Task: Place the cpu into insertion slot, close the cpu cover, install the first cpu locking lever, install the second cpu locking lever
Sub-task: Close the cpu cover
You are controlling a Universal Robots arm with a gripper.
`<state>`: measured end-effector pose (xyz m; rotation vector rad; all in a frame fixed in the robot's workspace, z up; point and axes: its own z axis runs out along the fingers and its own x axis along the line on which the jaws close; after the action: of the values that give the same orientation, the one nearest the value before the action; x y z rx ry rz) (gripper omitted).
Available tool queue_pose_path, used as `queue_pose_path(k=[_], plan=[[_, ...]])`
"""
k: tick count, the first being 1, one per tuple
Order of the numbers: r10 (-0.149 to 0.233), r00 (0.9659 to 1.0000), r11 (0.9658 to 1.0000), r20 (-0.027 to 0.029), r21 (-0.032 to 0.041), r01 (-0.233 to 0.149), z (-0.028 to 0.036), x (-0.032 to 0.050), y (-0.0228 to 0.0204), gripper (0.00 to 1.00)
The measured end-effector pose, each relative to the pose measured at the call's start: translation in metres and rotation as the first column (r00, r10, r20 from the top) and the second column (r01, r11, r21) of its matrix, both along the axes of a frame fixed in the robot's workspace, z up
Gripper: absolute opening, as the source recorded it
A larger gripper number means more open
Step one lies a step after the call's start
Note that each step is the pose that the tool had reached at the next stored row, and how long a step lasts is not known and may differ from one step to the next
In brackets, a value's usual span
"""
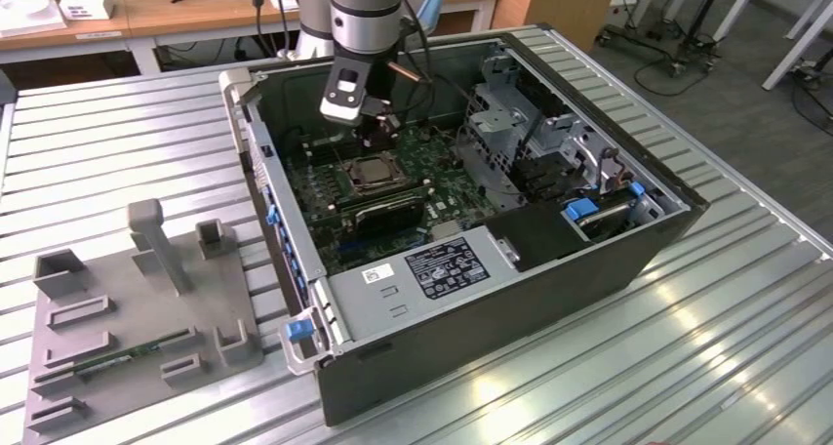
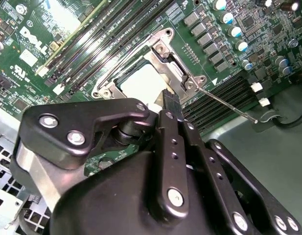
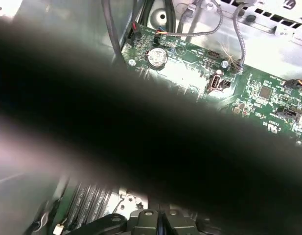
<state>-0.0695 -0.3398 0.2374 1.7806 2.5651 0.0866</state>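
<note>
I see the cpu (image 2: 141,84) lying flat in the insertion slot (image 2: 105,91) on the green board (image 2: 209,19). Its pale silvery top shows through the window of the cpu cover (image 2: 170,66), which is folded down over it. One thin locking lever (image 2: 229,105) angles away from the slot's corner.

Identify the arm by its silver-grey cylindrical tube (image 1: 365,16), ringed by a dark band. Directly above the jaws you find a black wrist bracket with a silvery-white end plate. The matte black linkage gripper (image 2: 169,98) carries round silver screw heads (image 2: 175,197) on every link behind the jaws, and ends in narrow black fingers (image 2: 171,105).
</note>
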Motion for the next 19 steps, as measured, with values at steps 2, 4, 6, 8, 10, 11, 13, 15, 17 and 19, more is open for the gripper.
queue_pose_path(k=[2, 4, 6, 8, 10, 11, 13, 15, 17, 19], plan=[[0.013, 0.9999, 0.9999, 0.0, 0.0001, -0.013, 0.0, 0.0, 0.0, 0.11], [0.025, 0.9997, 0.9997, 0.0, 0.0, -0.025, 0.0, 0.0, 0.0, 0.11], [0.036, 0.9994, 0.9994, 0.0, 0.0001, -0.036, 0.0, 0.0, 0.0, 0.11], [0.047, 0.9989, 0.9989, 0.0001, 0.0001, -0.047, 0.0, 0.0, 0.0, 0.11], [0.057, 0.9984, 0.9984, 0.0, 0.0, -0.057, 0.0, 0.0, 0.0, 0.11], [0.062, 0.9981, 0.9981, 0.0, 0.0, -0.062, 0.0, 0.0, 0.0, 0.11], [0.072, 0.9974, 0.9974, 0.0, 0.0, -0.072, 0.0, 0.0, 0.0, 0.11], [0.086, 0.9963, 0.9963, 0.0, 0.0, -0.086, 0.0, 0.0, 0.0, 0.11], [0.105, 0.9944, 0.9944, 0.0, 0.0, -0.105, 0.0, 0.0, 0.0, 0.11], [0.126, 0.992, 0.992, 0.0, 0.0, -0.126, 0.0, 0.0, 0.0, 0.11]])
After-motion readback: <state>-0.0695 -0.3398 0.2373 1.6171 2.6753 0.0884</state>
